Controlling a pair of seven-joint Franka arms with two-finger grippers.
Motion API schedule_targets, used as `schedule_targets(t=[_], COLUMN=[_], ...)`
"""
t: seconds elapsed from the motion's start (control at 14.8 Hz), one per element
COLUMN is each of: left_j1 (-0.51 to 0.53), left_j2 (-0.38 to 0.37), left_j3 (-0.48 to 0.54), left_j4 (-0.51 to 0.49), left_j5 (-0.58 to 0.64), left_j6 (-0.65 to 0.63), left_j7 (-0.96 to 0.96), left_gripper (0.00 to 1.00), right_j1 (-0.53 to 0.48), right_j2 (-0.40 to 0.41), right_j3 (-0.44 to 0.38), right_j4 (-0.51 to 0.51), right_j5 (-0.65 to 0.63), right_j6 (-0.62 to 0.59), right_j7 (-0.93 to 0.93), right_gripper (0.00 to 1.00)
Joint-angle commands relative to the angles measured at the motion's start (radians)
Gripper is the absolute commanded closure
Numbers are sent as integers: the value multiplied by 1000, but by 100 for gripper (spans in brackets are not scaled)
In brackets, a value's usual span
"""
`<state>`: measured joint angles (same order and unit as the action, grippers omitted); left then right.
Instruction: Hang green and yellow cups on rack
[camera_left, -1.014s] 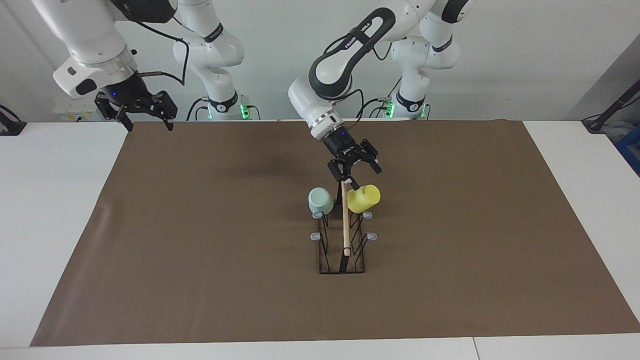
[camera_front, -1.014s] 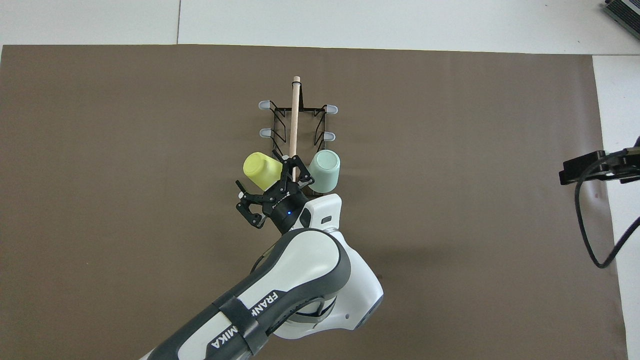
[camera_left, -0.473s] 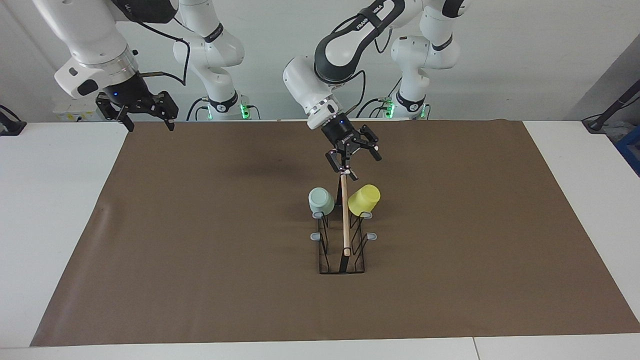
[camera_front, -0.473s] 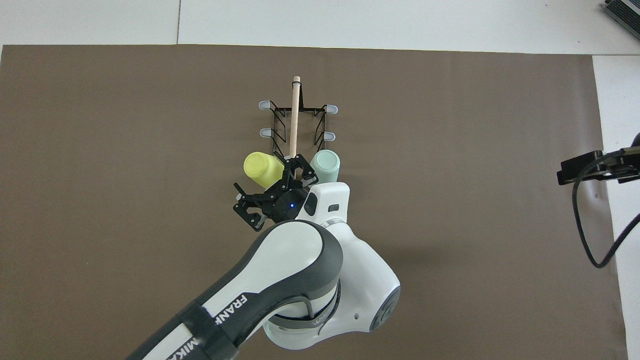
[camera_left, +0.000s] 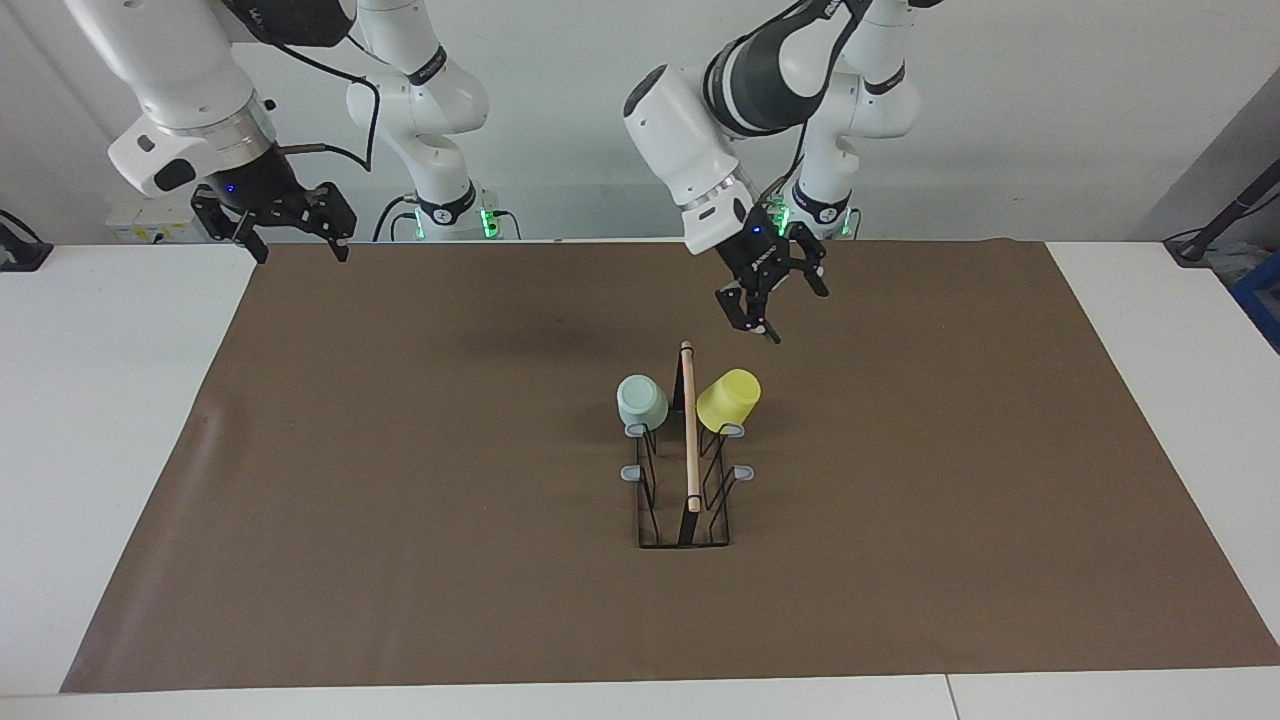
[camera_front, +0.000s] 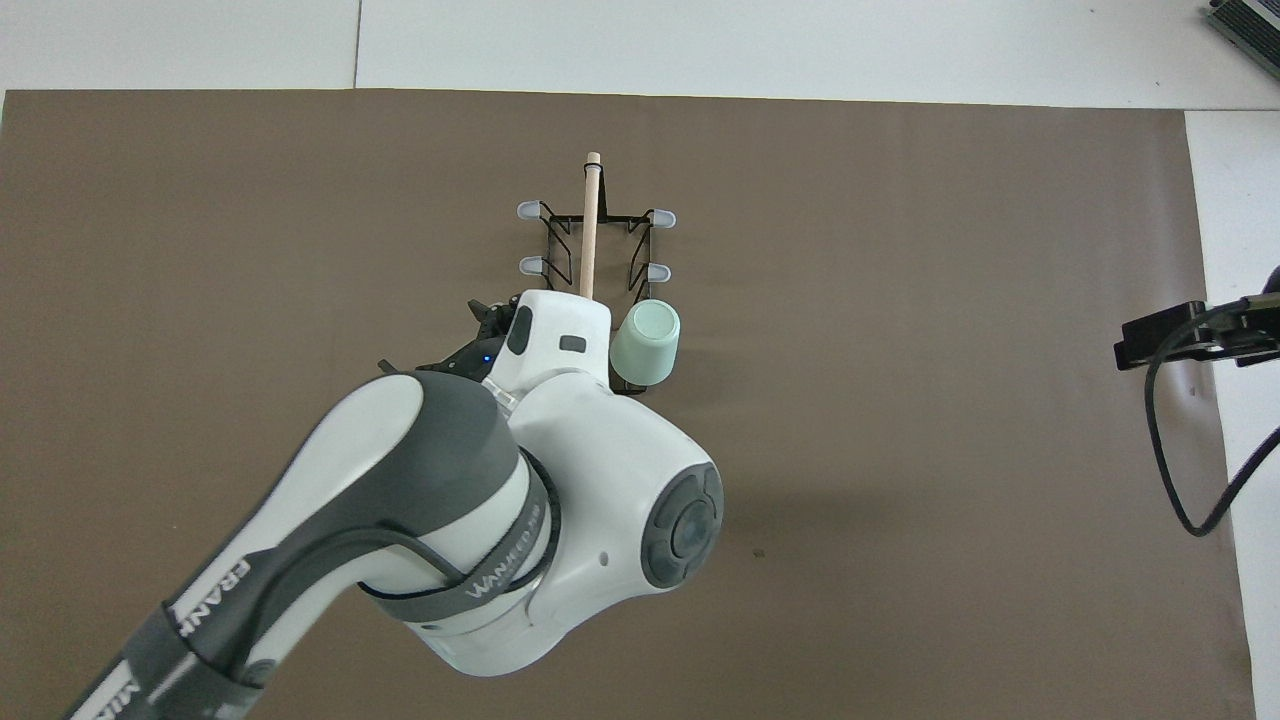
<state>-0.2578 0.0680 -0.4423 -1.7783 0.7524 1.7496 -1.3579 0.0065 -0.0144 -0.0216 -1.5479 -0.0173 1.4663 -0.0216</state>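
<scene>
Left gripper (camera_left: 765, 300): black two-finger tool, fingers apart, nothing between them, up in the air over the brown mat (camera_left: 400, 480) just off the rack's robot-side end, clear of both cups. Right gripper (camera_left: 290, 225): also spread and empty, waiting over the mat's corner at the right arm's end of the table. Black wire rack (camera_left: 684, 500) with pale wooden rod handle (camera_left: 689, 420) stands mid-mat, long axis running away from the robots. Pale mint green tapered plastic cup (camera_left: 641, 401) sits mouth-down on the prong nearest the robots, on the right arm's side of the rod. Bright yellow tapered plastic cup (camera_left: 729, 399) sits tilted on the matching prong on the left arm's side; the overhead view hides it under the left arm. Remaining grey-tipped prongs (camera_left: 630, 472) bare. Judgement: both cups hung, task looks complete; only arm retreat left. The yellow cup's lean looks seated, but I cannot confirm.
</scene>
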Motion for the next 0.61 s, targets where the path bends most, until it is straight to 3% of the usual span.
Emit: schedule_targets(t=[0.0,0.27,0.54], left_j1=[-15,-9,-6], left_j2=[-94,-137,-142], left_j3=[152,330,427], left_j4=[-7,-6,-3], left_j5=[-187,-417,-615], left_j6=[74,103,129], left_j7=[277,679,928], left_gripper=[0,0,0], right_j1=[-8,-8,-8], right_j2=[2,2,2], right_j3=[5,6,5], right_j4=[8,8,8], right_j5=[-1,-1,-1], right_j6=[-14,-14,-14], right_j7=[11,11,11], right_gripper=[0,0,0])
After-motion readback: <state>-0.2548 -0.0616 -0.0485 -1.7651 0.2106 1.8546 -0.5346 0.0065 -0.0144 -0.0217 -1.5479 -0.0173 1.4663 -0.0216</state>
